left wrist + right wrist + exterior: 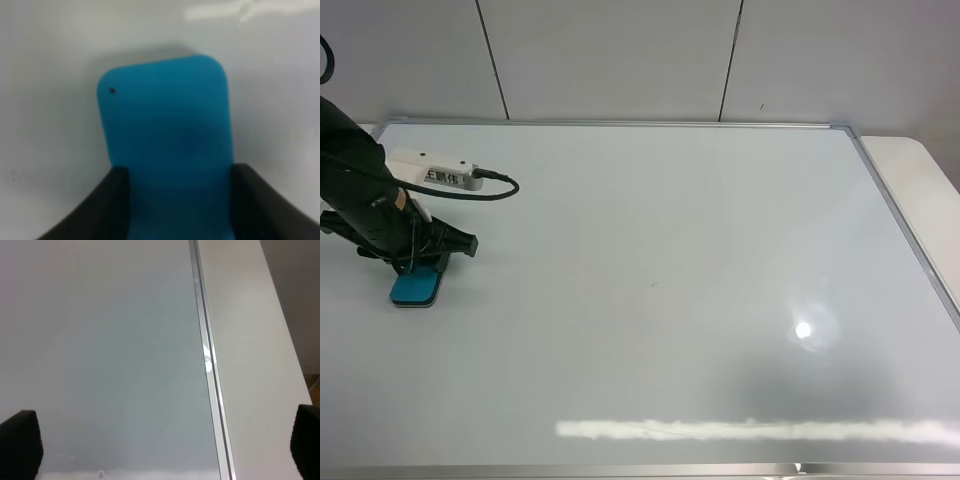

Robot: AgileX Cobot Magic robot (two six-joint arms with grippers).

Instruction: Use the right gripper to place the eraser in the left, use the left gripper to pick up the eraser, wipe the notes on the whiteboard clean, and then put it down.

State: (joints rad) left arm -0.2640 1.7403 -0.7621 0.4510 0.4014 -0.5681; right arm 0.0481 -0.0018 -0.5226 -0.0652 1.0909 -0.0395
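Even, diffuse overhead lighting is seen throughout, and the whiteboard point(670, 280) is rendered pale grey-white. A round glare spot is reflected near its right edge, and a long bright streak along its near edge. A soft shadow is cast beside the left gripper point(420, 265) at the left edge. The left wrist view is blurred, with the eraser point(167, 145) out of focus. The right wrist view is sharper, with a small glint on the frame.
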